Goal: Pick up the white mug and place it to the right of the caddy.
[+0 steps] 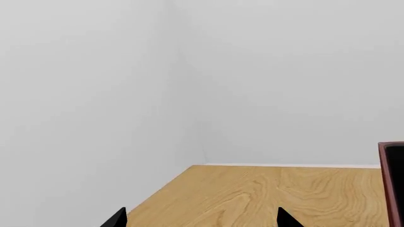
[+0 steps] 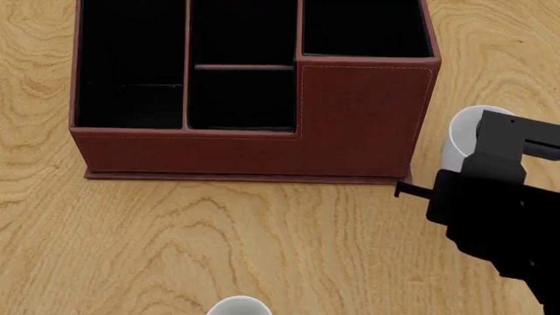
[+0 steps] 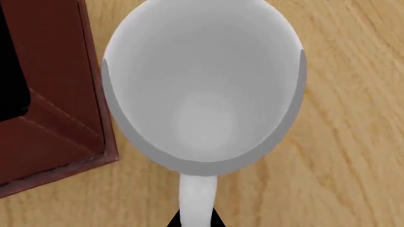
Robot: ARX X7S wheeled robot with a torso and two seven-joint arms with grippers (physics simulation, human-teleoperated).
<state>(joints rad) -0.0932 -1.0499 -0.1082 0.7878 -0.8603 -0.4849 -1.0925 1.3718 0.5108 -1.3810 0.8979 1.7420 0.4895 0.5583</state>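
Observation:
The white mug [image 3: 202,94] is seen from above in the right wrist view, its loop handle [image 3: 197,198] running back between my right gripper's [image 3: 197,222] black jaws, which are shut on it. In the head view the white mug [image 2: 462,134] stands just right of the caddy [image 2: 359,118], near its front right corner, and my right gripper [image 2: 494,147] covers most of it. I cannot tell whether the mug rests on the table. The caddy's reddish-brown corner [image 3: 57,118] lies close beside the mug. My left gripper [image 1: 202,222] is open over bare wood.
The wooden table [image 2: 262,243] spreads in front of the caddy. A white cup rim [image 2: 238,306] pokes in at the head view's lower edge. The left wrist view shows the table's far edge [image 1: 290,165], grey walls and the caddy's side [image 1: 392,179].

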